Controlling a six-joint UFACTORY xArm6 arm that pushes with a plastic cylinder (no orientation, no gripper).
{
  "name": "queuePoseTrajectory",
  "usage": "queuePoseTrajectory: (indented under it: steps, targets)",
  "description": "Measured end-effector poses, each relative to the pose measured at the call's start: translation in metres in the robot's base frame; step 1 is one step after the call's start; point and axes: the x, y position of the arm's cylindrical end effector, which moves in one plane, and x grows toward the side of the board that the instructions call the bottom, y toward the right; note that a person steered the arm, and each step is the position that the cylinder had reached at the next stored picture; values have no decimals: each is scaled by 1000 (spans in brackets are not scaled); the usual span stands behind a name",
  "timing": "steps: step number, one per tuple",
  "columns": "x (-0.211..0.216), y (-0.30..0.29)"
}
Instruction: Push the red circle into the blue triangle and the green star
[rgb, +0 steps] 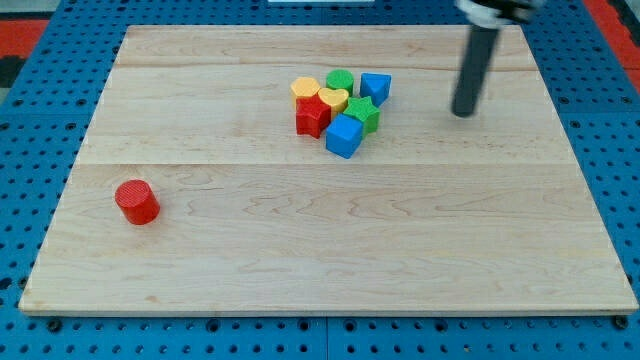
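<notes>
Wooden board (300, 250) on a blue peg table holds a far bunch of blocks, and the red circle (137, 202) sits alone, near and far off to the left. My tip (464, 113) is bare, holding nothing, just right of the bunch, where the blue triangle (375, 86) and green star (362, 113) wait. So I think I must go around past the circle, then push it right and far.

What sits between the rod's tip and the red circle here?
In the camera view, the block cluster lies roughly between my tip and the red circle; the board is bare from cluster to circle.
</notes>
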Motion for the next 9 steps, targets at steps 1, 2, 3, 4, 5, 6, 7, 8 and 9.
queuePoseTrajectory:
  steps: [1,2,3,4,5,6,7,8,9]
  targets:
    - [110,-19]
    - [172,-120]
    - [162,-254]
    - [146,-324]
    - [150,-378]
    - [184,-386]
    - [141,-471]
    - [104,-403]
    - [107,-285]
